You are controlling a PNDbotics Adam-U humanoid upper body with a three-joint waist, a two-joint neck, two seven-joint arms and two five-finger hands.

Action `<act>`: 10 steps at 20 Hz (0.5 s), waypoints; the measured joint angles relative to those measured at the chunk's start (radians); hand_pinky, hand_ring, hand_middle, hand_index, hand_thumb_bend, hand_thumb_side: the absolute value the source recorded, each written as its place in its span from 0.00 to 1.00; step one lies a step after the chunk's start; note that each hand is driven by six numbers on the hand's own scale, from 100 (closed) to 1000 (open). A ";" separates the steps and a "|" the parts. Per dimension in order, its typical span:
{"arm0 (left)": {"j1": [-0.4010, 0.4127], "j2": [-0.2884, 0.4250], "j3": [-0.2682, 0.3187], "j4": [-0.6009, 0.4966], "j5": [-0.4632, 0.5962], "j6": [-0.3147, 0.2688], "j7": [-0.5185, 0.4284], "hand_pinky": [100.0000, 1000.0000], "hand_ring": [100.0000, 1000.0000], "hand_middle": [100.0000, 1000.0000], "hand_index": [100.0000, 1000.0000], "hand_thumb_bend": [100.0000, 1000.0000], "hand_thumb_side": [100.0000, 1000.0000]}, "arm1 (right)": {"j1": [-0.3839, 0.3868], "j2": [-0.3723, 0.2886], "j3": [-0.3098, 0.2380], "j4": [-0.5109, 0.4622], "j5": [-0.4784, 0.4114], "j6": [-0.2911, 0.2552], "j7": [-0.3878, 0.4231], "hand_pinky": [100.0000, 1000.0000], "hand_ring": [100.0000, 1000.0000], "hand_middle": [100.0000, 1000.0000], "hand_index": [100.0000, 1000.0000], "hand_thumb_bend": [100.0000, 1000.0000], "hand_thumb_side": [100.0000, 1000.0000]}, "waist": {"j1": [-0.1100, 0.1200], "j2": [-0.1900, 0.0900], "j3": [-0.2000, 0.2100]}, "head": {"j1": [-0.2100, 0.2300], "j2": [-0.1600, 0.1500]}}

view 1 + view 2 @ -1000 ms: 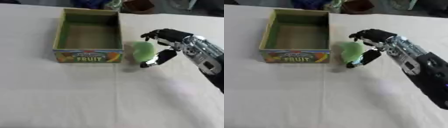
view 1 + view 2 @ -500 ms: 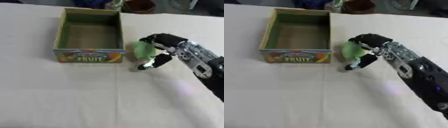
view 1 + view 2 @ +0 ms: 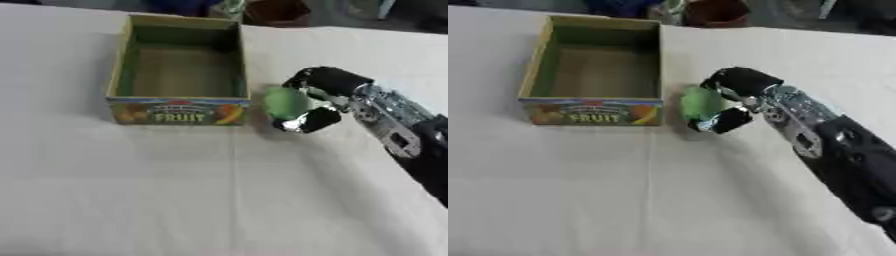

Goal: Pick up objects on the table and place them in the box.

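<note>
A green object (image 3: 284, 101) is gripped by the right hand (image 3: 317, 100) at frame centre, just right of the box (image 3: 120, 75).

The right hand (image 3: 317, 100) comes in from the right side, its fingers (image 3: 306, 80) curled round a green round object (image 3: 285, 102) with the thumb below it. The object sits just right of the box (image 3: 178, 109), near its front right corner. The box is open-topped, green inside, with "FRUIT" printed on its near wall. All rest on a pale surface (image 3: 131, 190).
</note>
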 measured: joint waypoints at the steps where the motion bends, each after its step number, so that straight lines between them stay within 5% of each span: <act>1: 0.000 0.000 0.000 0.000 0.000 0.000 0.000 0.38 0.37 0.40 0.54 0.00 0.75 | 0.000 0.000 0.001 -0.004 -0.004 0.002 -0.002 0.79 0.85 0.52 0.78 0.08 0.70 | 0.000 0.000 0.000 | 0.000 0.000; 3: 0.000 0.000 -0.001 0.000 -0.001 0.000 0.000 0.38 0.37 0.40 0.54 0.00 0.75 | 0.002 -0.002 0.002 -0.011 -0.011 0.007 -0.008 0.77 0.84 0.50 0.77 0.00 0.65 | 0.000 0.000 0.000 | 0.000 0.000; 7: 0.000 0.000 -0.001 0.000 -0.001 0.000 0.000 0.38 0.37 0.40 0.54 0.00 0.75 | 0.009 -0.011 0.002 -0.025 -0.019 0.004 -0.024 0.74 0.79 0.48 0.74 0.00 0.44 | 0.000 0.000 -0.004 | 0.001 0.000; 10: 0.000 0.000 -0.001 0.000 -0.001 0.000 0.000 0.38 0.37 0.40 0.54 0.00 0.75 | 0.009 -0.018 0.001 -0.039 -0.017 -0.006 -0.049 0.70 0.73 0.44 0.69 0.00 0.42 | 0.000 0.000 -0.004 | 0.002 0.000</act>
